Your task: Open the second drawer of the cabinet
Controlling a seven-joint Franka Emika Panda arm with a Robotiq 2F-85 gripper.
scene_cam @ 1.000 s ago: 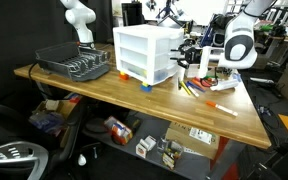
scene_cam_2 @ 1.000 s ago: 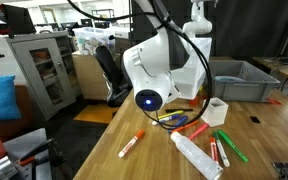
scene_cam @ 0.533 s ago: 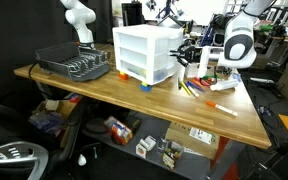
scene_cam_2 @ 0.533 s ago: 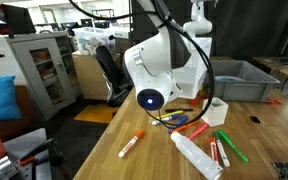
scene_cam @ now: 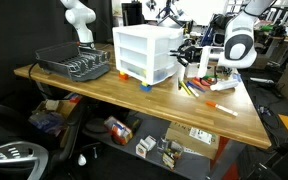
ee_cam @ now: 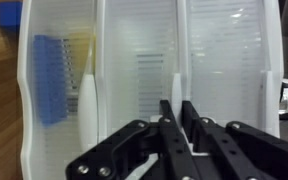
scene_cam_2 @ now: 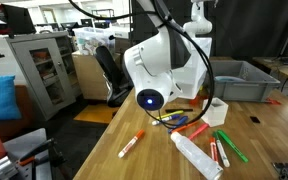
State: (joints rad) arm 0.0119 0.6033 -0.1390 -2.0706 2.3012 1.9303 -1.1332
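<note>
The white translucent cabinet [scene_cam: 144, 52] stands on the wooden table, and in the wrist view [ee_cam: 44, 90] it appears turned on its side. The second drawer [ee_cam: 139, 70] is the middle band there, and looks pushed in. It also shows in an exterior view [scene_cam: 166, 55]. My gripper [ee_cam: 177, 112] is at the drawer fronts, its black fingers closed on a thin white edge where the second drawer meets the top drawer [ee_cam: 229, 70]. In an exterior view my gripper [scene_cam: 188, 52] touches the cabinet's front. The bottom drawer [ee_cam: 54, 80] holds something blue.
A black wire dish rack [scene_cam: 74, 63] sits beside the cabinet. Several markers [scene_cam_2: 219, 150], a white bottle [scene_cam_2: 194, 155] and a white cup [scene_cam_2: 216, 110] lie under my arm. A grey bin [scene_cam_2: 239, 80] and a second robot arm [scene_cam: 81, 20] stand behind.
</note>
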